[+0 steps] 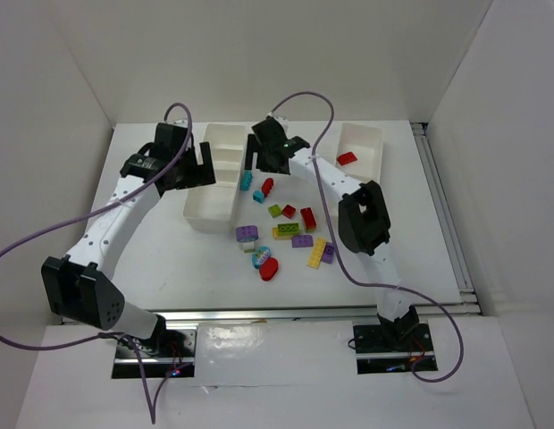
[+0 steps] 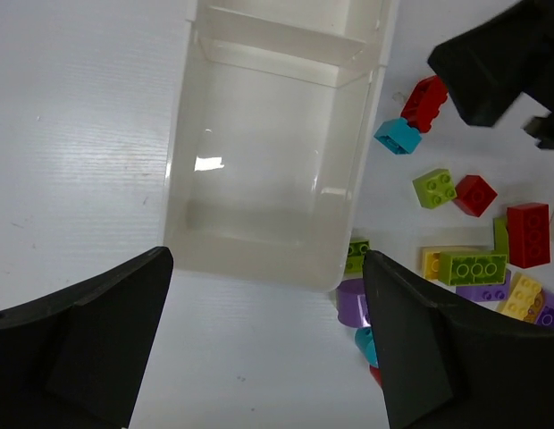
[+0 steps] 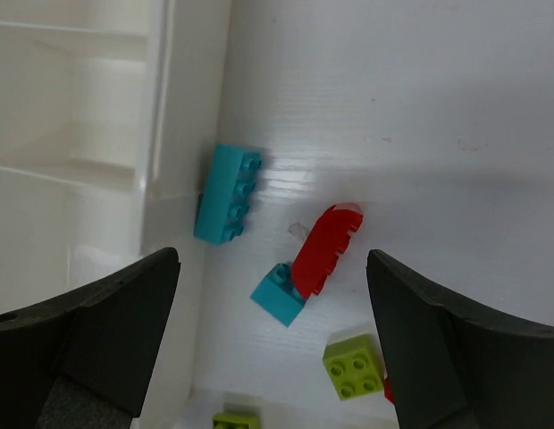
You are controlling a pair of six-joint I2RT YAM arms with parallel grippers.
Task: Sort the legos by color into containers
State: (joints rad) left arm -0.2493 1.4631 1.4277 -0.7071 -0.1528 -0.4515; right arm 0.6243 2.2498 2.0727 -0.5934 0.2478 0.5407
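Observation:
Legos lie loose on the table between two white trays. In the right wrist view a long teal brick leans on the left tray's wall. Beside it lie a small teal brick, a red toothed piece and a lime brick. My right gripper is open and empty above them. My left gripper is open and empty over the table beside the left tray, whose nearest compartment is empty. The right tray holds one red brick.
More bricks lie mid-table: red, lime on yellow, purple, yellow and a red oval piece. The right arm shows at the left wrist view's upper right. White walls enclose the table.

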